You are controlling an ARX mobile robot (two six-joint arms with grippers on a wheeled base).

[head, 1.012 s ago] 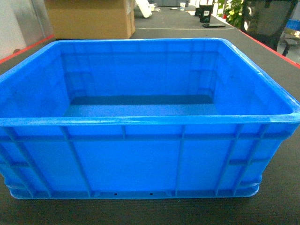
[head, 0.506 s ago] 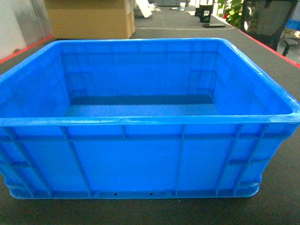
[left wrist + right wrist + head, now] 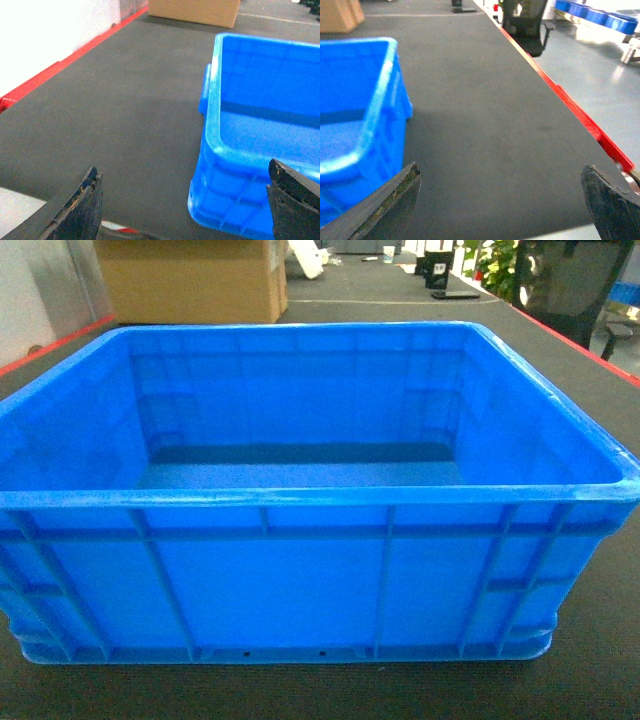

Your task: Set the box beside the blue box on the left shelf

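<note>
- The left gripper [image 3: 182,200] was wide open and held nothing; its right finger sat over the near corner of the big bright-blue plastic box [image 3: 260,125].
- The right gripper [image 3: 502,200] was wide open too, the box [image 3: 355,125] beside its left finger.
- The box sat on the dark grey mat [image 3: 600,670], not yet picked up.
- I think both grippers next had to grab its sides.

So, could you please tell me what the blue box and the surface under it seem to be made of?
The box looks like moulded plastic: glossy, uniformly blue, with ribbed walls and a rounded rim. The surface looks like a matte dark grey mat, perhaps rubber or felt; the exact material is unclear.
</note>
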